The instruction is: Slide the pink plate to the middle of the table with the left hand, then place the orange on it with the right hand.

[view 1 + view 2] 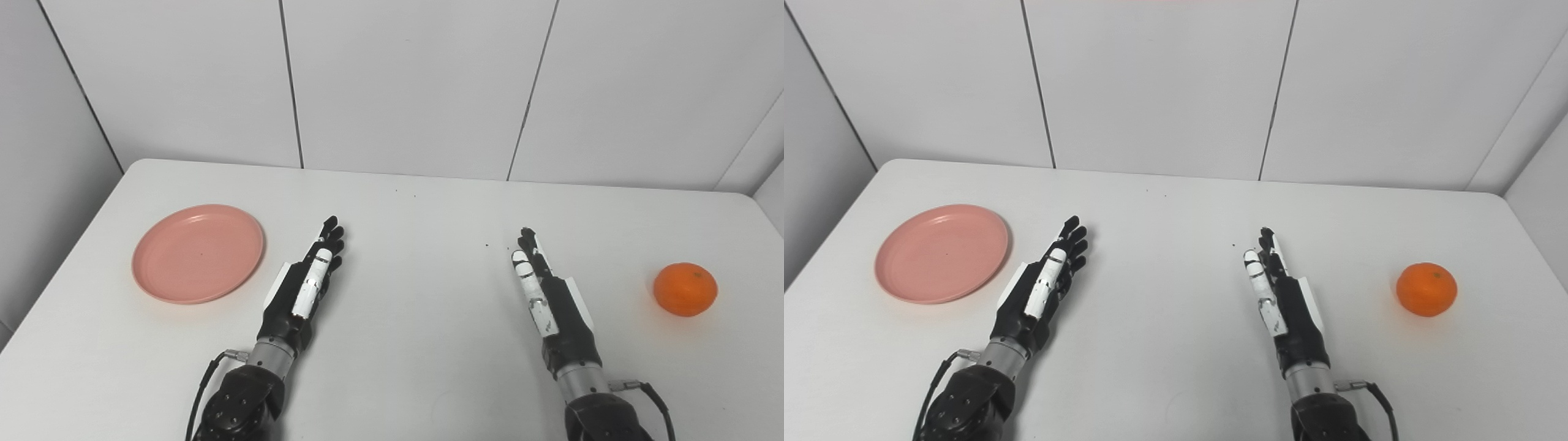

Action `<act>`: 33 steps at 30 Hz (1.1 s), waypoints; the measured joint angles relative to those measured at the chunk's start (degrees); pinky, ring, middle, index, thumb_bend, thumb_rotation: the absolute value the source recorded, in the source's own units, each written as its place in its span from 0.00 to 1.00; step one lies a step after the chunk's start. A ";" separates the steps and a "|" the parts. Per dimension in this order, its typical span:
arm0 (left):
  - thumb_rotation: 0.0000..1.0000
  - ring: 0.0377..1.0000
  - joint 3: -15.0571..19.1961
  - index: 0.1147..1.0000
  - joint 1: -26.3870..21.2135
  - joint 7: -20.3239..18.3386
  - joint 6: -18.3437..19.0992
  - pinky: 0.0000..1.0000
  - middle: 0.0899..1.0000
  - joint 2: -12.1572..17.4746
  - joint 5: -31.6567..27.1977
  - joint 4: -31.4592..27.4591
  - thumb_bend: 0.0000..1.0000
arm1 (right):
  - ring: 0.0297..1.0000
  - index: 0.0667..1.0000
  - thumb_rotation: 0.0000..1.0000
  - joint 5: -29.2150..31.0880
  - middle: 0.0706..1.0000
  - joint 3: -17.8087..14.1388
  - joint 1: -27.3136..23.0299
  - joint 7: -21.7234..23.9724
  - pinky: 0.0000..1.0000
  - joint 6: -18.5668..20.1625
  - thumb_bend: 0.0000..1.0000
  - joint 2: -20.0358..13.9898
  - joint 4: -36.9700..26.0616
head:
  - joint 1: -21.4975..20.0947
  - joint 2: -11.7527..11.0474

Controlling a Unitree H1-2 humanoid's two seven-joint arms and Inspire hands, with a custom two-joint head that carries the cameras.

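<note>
1. The plate [198, 253] lies flat on the left part of the table [404, 343], empty and well off the middle
2. The left hand [306, 285] holds nothing; its fingers are stretched forward side by side, palm turned inward, low over the table
3. The plate lies just beside this hand, to its left and a little farther back; the two are apart, not touching
4. The right hand [545, 288] is likewise empty, fingers straight and close together
5. The orange [685, 289] sits on the table near the right edge, to the right of the right hand and apart from it
6. Judgement: nothing has begun; the left hand is much the nearer to the plate and must go left to its rim, then draw it rightward toward the middle
</note>
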 measured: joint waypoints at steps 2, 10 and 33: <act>1.00 1.00 -0.07 1.00 0.00 0.02 0.01 1.00 1.00 -0.31 0.00 0.04 0.39 | 1.00 1.00 1.00 0.25 1.00 -0.06 0.00 0.08 1.00 0.00 0.20 -0.30 0.00 | 1.58 -0.53; 1.00 1.00 -1.20 1.00 -0.01 0.15 -0.04 1.00 1.00 -1.90 0.02 2.04 0.39 | 0.99 0.99 1.00 2.86 1.00 -1.42 0.30 0.71 1.00 -0.11 0.18 -2.00 0.66 | 5.90 -2.81; 1.00 1.00 -2.89 1.00 -0.83 2.02 -6.48 1.00 1.00 -4.63 2.22 7.73 0.32 | 1.00 1.00 1.00 10.12 1.00 -3.25 1.85 5.28 1.00 -4.87 0.10 -5.50 4.74 | 15.92 -7.47</act>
